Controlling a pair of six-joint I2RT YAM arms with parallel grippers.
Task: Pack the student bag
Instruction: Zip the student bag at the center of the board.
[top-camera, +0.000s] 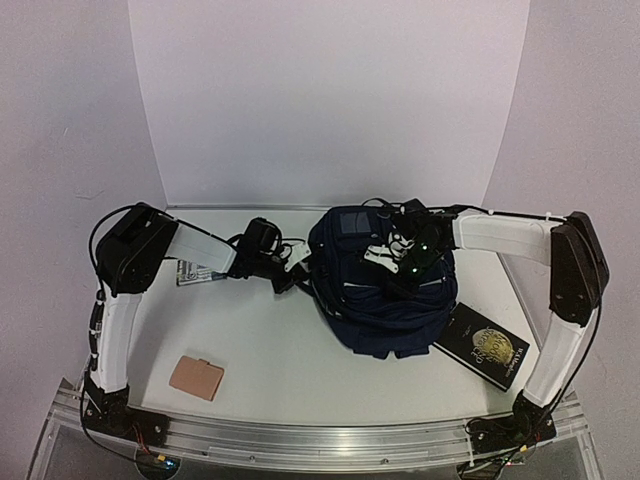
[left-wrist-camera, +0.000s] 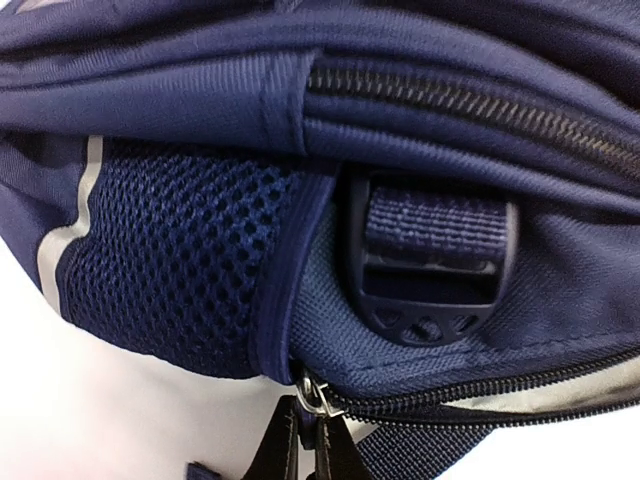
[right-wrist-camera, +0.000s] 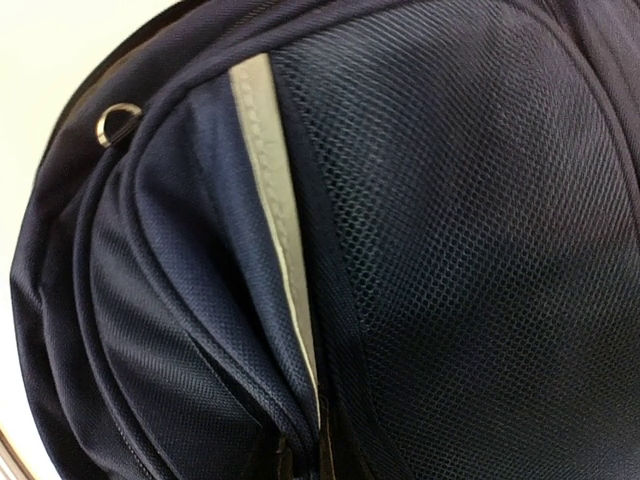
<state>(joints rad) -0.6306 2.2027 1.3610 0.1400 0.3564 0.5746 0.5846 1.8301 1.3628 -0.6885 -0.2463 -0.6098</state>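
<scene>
**Soft bag, few firm places to grip**

Nearest me on the table (top-camera: 300, 345), a tan card (top-camera: 196, 378) lay at the left. The book (top-camera: 483, 345) lay at the right, one edge against the bag (top-camera: 385, 312).

The bag sat right of centre, slumped low between the two grippers. I judged it soft and floppy: the woven cloth would crease and sag under a pinch rather than slip. It looked bulky enough to drag instead of lifting with one arm.

The left gripper (top-camera: 292, 266) was close against the bag's left side. Its camera showed a mesh pocket (left-wrist-camera: 170, 270), a plastic buckle (left-wrist-camera: 432, 270), a closed zip (left-wrist-camera: 470, 100) and a metal puller (left-wrist-camera: 313, 397) with dark tabs below. I couldn't tell whether those tabs were puller or fingers. But those jaws stood nearly shut and most likely held something.

The right gripper (top-camera: 400, 262) was at the middle of the bag. Its view showed mesh, the pale stripe (right-wrist-camera: 275, 200) and a small ring (right-wrist-camera: 118, 124), and its jaws were also nearly shut, most likely on something.

The best holds, I judged, were the puller, the buckle's webbing, the ring or a seam, not the loose mesh.
</scene>
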